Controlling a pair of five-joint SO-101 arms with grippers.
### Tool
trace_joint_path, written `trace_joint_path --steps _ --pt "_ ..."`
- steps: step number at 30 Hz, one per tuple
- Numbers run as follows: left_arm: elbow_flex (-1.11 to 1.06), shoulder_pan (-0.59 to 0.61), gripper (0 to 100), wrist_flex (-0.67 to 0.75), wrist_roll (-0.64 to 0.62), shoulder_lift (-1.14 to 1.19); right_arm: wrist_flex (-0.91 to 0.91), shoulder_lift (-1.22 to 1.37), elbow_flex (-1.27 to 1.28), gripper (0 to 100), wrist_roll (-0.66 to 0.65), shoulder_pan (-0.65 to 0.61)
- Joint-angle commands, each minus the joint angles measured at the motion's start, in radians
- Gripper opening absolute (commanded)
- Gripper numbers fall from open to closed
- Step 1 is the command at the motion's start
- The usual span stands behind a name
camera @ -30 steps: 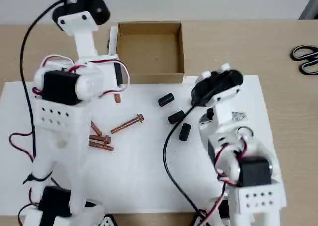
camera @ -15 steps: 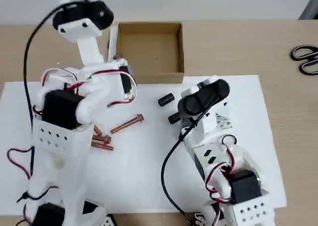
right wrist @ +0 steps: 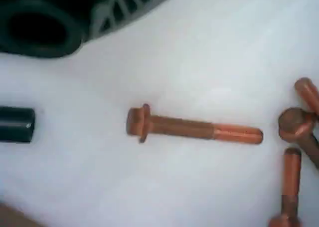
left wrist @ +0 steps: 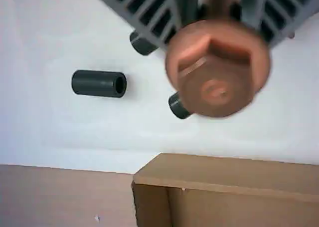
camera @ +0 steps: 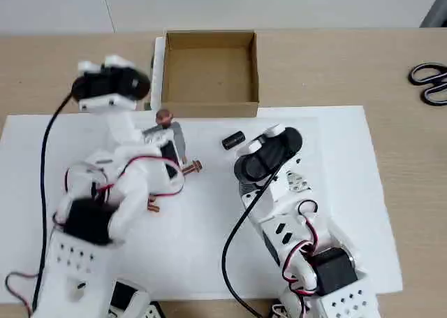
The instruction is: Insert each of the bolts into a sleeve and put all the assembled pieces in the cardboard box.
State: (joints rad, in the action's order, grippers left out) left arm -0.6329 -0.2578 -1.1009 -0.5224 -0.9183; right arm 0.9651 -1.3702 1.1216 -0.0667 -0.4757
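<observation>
Observed: left pincer (left wrist: pixel 218 10) clenched on a bolt (camera: pixel 164 116), its head showing just off the 7 o'clock corner of the cardboard box (camera: pixel 209 110), which stands at 12 o'clock on the tabletop (camera: pixel 391 66). One second ago this bolt hung lower over the white sheet (camera: pixel 335 143). The right arm (camera: pixel 269 154) has moved toward 8 o'clock and now covers two sleeves seen earlier. Grip of the right pincer (right wrist: pixel 99 15) is on a sleeve. One sleeve (camera: pixel 233 140) lies unmoved at the box's 6 o'clock, a loose bolt (right wrist: pixel 194 128) at its 8 o'clock
</observation>
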Motion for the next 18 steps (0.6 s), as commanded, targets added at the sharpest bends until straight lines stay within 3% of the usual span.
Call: trace_joint_path --steps 1,7,18 --pt "-0.096 -0.006 1 0.084 0.008 -0.121 -0.028 -0.027 0.005 0.2 0.009 -0.045" --pt "-0.239 -0.025 1 0.195 0.014 -0.238 -0.104 -0.039 0.055 0.2 0.009 -0.148" --pt "-0.383 -0.170 1 0.311 0.138 -0.394 -0.240 -0.038 0.137 0.2 0.008 -0.157"
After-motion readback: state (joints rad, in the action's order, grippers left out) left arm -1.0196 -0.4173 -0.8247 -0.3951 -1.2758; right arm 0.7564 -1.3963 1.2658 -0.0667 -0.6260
